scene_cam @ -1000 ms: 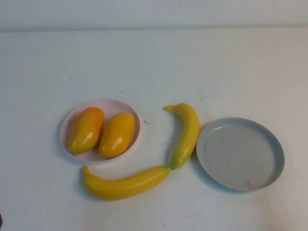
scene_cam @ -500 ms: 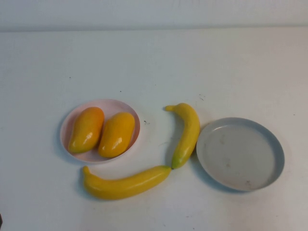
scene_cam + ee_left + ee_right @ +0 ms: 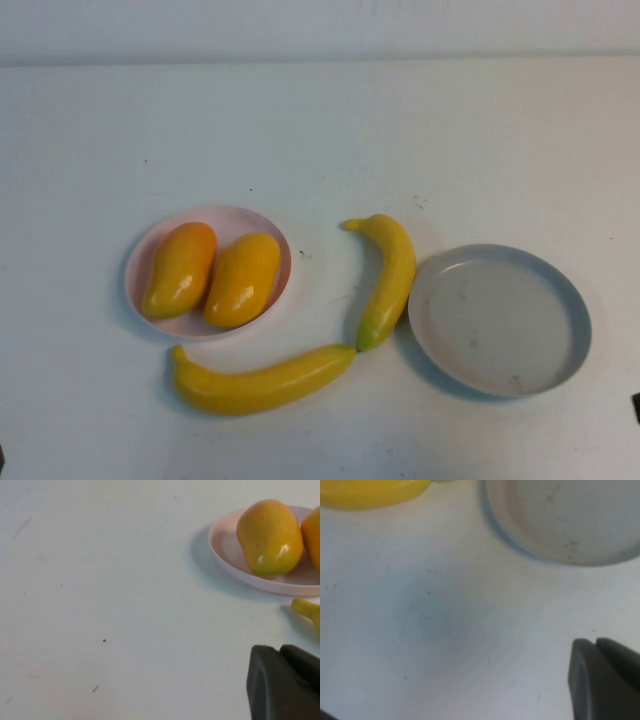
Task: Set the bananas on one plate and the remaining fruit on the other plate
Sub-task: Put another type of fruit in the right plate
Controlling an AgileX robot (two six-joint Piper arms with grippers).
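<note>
White worktop [image 3: 320, 130]. Grey plate [image 3: 499, 320], lower right, bare; pink plate [image 3: 207, 271], centre-left, w/ two mangoes [image 3: 180, 268]. Two bananas [image 3: 385, 278] lie on worktop betw. plates, tips touching. Left gripper [image 3: 285, 682] and right gripper [image 3: 602, 677] at frame corners; jaws' state: shut, empty. Risk: glossy curved banana rolls out of pinch.
</note>
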